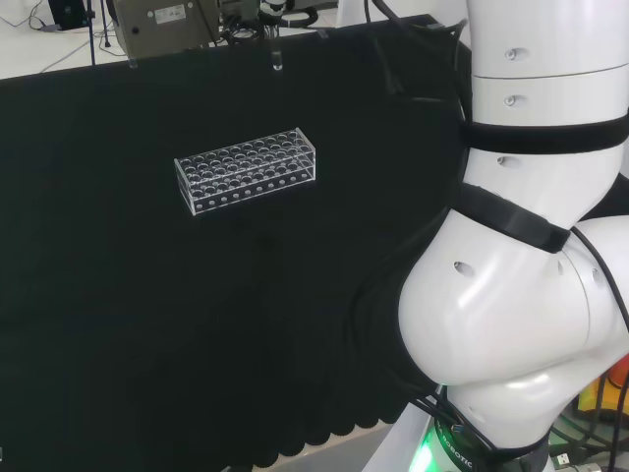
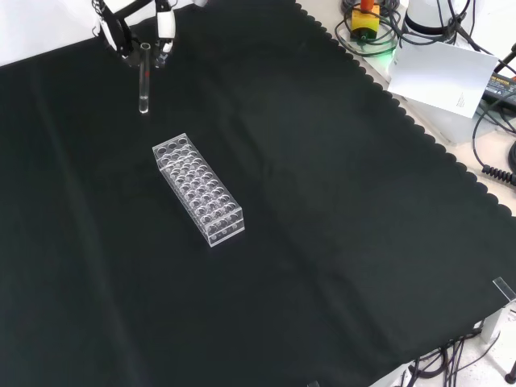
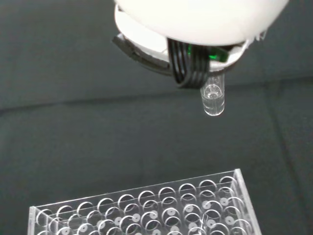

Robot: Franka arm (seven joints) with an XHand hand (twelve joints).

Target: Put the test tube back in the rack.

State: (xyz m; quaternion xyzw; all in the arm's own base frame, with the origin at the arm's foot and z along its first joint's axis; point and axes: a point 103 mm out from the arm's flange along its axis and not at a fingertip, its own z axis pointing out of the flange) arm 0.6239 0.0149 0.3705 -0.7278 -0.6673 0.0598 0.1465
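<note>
We see the hand (image 2: 129, 28) at the far left of the front view, fingers (image 2: 165, 24) pinching the top of the test tube (image 2: 143, 81), which hangs upright above the worktop (image 2: 339, 226). The rack (image 2: 198, 189) stands nearer, apart from the tube. We judge this the carry step; next comes lining the tube over a hole and lowering.

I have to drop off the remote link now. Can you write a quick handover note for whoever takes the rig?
Hand: shut on the test tube, holding it upright by its top, above the cloth.
Rack: on the cloth, nearer the camera than the tube in the front view; every hole that shows looks empty.
Done: tube in hand.
Left: carry it over a hole, lower it in, release.
</note>
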